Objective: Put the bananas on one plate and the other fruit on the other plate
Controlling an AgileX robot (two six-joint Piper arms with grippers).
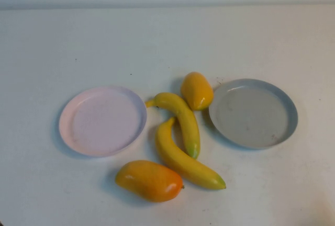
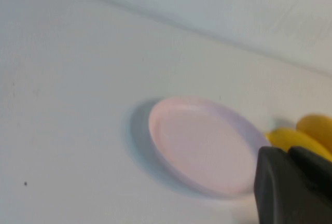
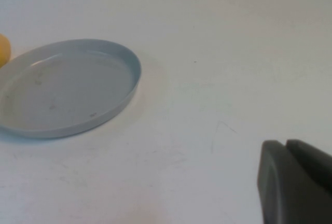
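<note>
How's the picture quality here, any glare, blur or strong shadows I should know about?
High view: even soft light, faint shadows, small glare spots on the front mango and bananas. Left wrist view: blurry, left hand a dark smear beside the pink plate. Right wrist view: grey-blue plate fairly sharp, right hand out of focus.

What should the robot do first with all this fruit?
Probably send the right tool toward the upper mango, which lies nearest the grey-blue plate. Both plates are empty; the pink plate sits left, and both bananas and both mangoes lie on the table. The left tool hovers near the pink plate.
</note>
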